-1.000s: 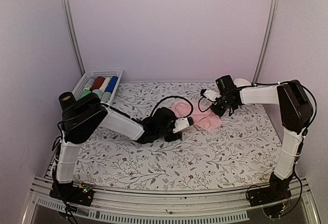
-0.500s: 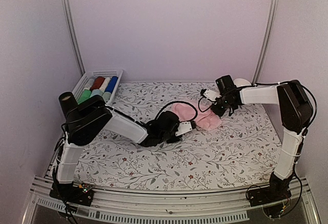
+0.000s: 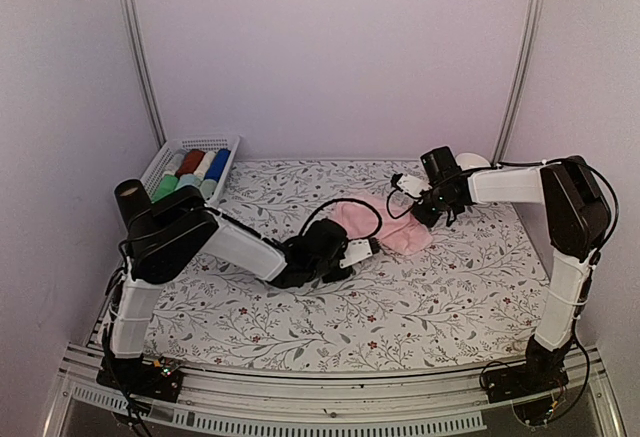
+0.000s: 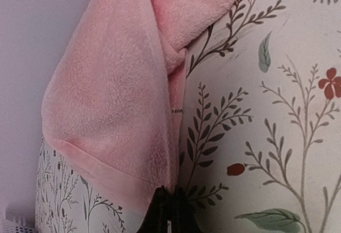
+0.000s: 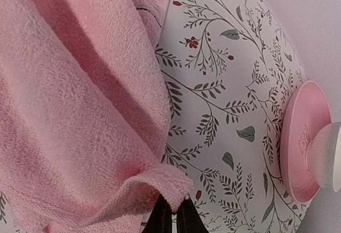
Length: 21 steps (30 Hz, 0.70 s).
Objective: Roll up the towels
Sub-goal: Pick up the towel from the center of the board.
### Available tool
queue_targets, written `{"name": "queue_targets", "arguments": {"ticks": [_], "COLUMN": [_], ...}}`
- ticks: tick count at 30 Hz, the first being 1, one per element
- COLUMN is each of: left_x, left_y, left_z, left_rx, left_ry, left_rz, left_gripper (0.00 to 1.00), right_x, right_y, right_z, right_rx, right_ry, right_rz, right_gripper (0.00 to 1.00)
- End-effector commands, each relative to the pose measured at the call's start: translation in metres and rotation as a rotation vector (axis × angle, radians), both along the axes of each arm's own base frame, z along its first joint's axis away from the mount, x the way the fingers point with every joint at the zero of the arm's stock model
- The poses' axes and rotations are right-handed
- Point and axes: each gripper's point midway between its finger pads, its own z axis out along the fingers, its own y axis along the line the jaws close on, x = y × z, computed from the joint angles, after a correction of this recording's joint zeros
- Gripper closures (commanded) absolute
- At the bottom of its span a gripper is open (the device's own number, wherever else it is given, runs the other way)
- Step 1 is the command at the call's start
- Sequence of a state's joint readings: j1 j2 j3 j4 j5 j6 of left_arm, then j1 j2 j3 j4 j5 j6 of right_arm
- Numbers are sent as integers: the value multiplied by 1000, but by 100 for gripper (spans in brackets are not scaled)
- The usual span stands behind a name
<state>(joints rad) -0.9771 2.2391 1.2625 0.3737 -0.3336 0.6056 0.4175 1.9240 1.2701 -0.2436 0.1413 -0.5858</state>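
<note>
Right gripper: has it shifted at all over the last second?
No. In the top view the right gripper sits in the same spot just left of the cup and saucer, shut on the pink towel.

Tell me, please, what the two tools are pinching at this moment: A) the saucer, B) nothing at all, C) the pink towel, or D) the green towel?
C: in the wrist views, the left tool and right tool are each shut on an edge of the pink towel.
</note>
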Motion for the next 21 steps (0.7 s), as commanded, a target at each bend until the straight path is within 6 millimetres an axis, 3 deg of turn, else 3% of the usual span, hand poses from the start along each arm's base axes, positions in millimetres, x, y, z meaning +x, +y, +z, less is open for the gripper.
{"name": "queue_targets", "arguments": {"ticks": [1, 10, 17, 21], "left_x": [0, 5, 0, -8], "left_y": [-8, -8, -13, -16], "left_z": [33, 89, 100, 120], "left_rx": [-89, -259, -311, -423], "left_ry": [24, 69, 188, 295], "left_rz": [11, 90, 116, 129], "left_gripper": [100, 100, 100, 100], "right_x": [7, -2, -9, -34], "right_y": [6, 18, 27, 49], "right_z": [13, 30, 41, 71], "right_rx": [48, 103, 145, 250], "right_ry": [-25, -35, -34, -29], "right_rz": [10, 83, 136, 285], "right_gripper": [96, 76, 75, 72]}}
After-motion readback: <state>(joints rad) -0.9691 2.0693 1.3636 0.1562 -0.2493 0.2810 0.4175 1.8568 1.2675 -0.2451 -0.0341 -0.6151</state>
